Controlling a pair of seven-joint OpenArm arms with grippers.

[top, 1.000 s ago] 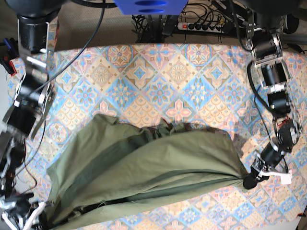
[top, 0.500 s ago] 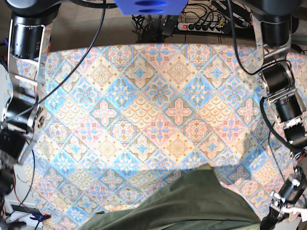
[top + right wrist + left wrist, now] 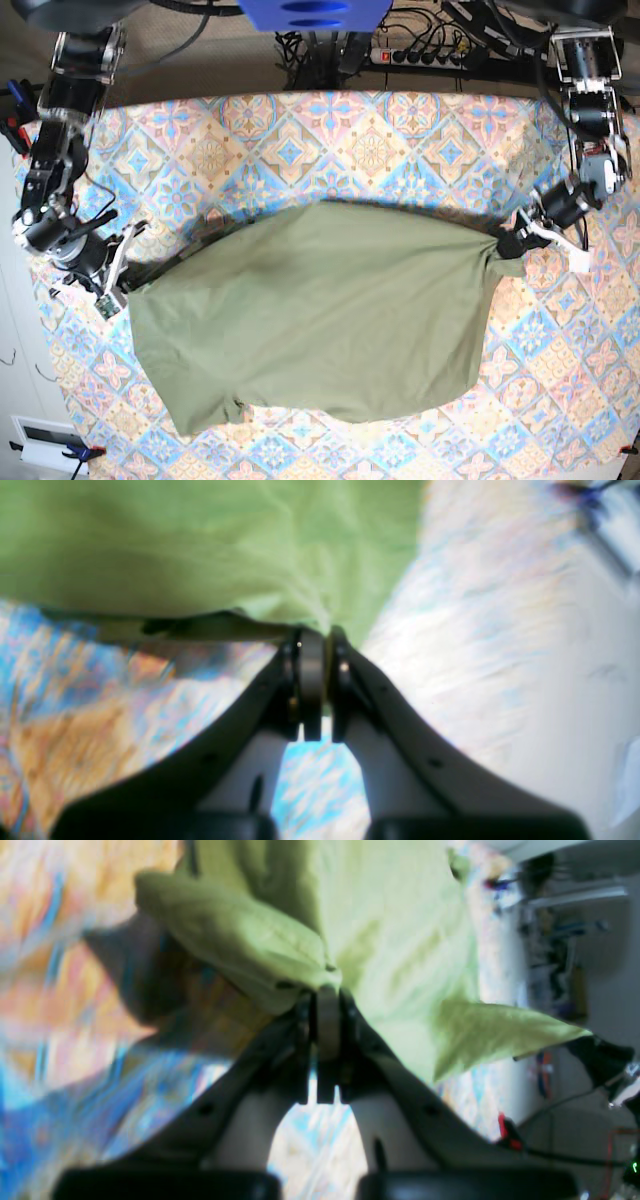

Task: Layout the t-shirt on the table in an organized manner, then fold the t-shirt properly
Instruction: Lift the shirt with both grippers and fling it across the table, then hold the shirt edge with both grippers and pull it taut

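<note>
A: Start at the left edge of the base view. What is there?

B: The right gripper (image 3: 128, 285), well above that side of the table (image 3: 330, 140). Its jaws are clamped together on a corner of the t-shirt (image 3: 310, 315), and a thin band of cloth is pulled taut from that corner.

A: Does the wrist camera agree?

B: Yes. In the right wrist view the right gripper (image 3: 320, 647) has both fingers pressed together with the green t-shirt (image 3: 210, 545) pinched between them; the patterned table (image 3: 100, 705) shows blurred below.

A: And the middle?

B: The t-shirt is spread wide over the centre of the table, olive green, fairly smooth, stretched between both arms, its lower hem sagging toward the near edge.

A: The right side of the view?

B: The left gripper (image 3: 505, 245) holds the other corner, bunched into a small knot of fabric. In the left wrist view the left gripper (image 3: 327, 990) is closed tight on the t-shirt (image 3: 390, 940), folds fanning out from the pinch, the table (image 3: 75, 1040) blurred beneath. A power strip (image 3: 425, 55) lies beyond the far edge of the table.
</note>
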